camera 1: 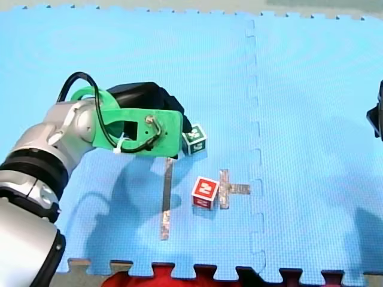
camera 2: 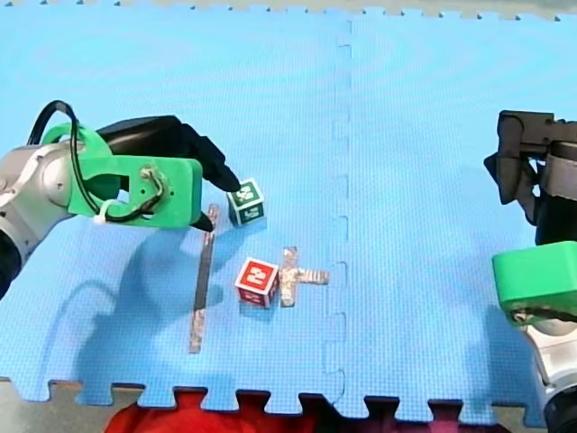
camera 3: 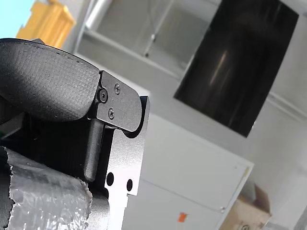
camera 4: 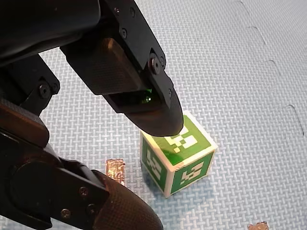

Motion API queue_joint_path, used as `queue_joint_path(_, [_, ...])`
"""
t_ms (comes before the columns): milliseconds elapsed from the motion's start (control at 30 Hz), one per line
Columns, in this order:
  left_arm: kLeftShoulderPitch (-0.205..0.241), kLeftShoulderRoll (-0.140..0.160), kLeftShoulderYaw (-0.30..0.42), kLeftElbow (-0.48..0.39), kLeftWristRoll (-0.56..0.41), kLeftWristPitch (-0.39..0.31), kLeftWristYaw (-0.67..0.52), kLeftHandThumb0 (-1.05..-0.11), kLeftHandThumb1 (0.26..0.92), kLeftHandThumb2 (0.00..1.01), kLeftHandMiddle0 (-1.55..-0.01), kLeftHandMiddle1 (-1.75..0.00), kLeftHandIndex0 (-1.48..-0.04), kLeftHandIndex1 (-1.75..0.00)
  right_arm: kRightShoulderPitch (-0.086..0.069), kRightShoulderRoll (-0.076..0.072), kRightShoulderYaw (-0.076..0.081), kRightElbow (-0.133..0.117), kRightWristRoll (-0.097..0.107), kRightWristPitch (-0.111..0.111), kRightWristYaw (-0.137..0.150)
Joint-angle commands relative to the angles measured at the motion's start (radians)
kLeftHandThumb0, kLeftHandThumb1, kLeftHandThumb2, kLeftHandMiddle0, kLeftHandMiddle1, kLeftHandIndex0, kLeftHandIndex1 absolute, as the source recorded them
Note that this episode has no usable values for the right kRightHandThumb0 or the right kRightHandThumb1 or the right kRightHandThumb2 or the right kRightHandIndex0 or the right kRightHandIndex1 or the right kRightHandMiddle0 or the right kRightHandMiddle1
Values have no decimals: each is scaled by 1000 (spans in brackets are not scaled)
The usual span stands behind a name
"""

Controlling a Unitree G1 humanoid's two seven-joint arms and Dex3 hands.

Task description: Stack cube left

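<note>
The green cube [camera 2: 246,201] sits on the blue mat [camera 2: 433,298], near the middle and a bit to the left of the seam that runs from the far edge to the near edge. The red cube [camera 2: 256,281] is close by, nearer the near edge, right beside a cross of silver tape [camera 2: 293,275]. A long strip of tape [camera 2: 202,289] lies to the left of them. The left hand [camera 2: 171,149] is at the green cube. Its fingers [camera 4: 153,110] are apart. One tip is right over the top of the cube, maybe touching it, and another finger [camera 4: 120,206] waits low on the other side, not touching. So the cube is not held yet. The right hand [camera 2: 527,162] is up by the right edge of the mat, far from the cubes, and I cannot tell if it is open or closed. The green cube looks small, light and hard, so it should not squash. Its sides look smooth and could slip. I think the best place to hold it is on two sides that face away from each other, in the middle of each side, with the fingers flat on them. The bottom should stay free so that it can sit flat on the red cube.
</note>
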Motion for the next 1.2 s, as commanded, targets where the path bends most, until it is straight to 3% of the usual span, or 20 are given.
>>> queue_joint_path(0, [-1,7,-1,-7,-4,4,-6,-729,709,0,-962,-1746,-929,-25,-8,-3,0,11,2,-7,-2])
queue_joint_path(367, [-12,6,24,-25,-53,34,-104,-683,690,0,-922,-1746,-975,-32,-23,-3,3,52,2,-35,-1])
queue_joint_path(533, [6,-10,11,-25,-41,24,-61,-658,687,0,-930,-1746,-973,-21,-29,-3,6,71,-2,-46,-7])
queue_joint_path(600, [10,-29,0,-5,-26,31,-8,-656,687,1,-924,-1746,-960,-12,-29,-4,6,76,-1,-50,-7])
queue_joint_path(700, [24,-65,-12,49,1,40,125,-666,691,2,-914,-1746,-795,-1,-27,-5,6,80,-1,-56,-7])
queue_joint_path(767, [39,-75,8,65,-15,16,163,-732,701,5,-913,-1746,-745,-1,-26,-5,6,80,-1,-58,-6])
queue_joint_path(900, [57,-101,76,88,-92,3,133,-827,726,10,-919,-1746,-734,-1,-24,-5,7,80,-2,-60,-6])
queue_joint_path(1167, [58,-125,91,103,-94,35,137,-846,725,5,-937,-1746,-736,-2,-20,-6,6,80,-2,-64,-6])
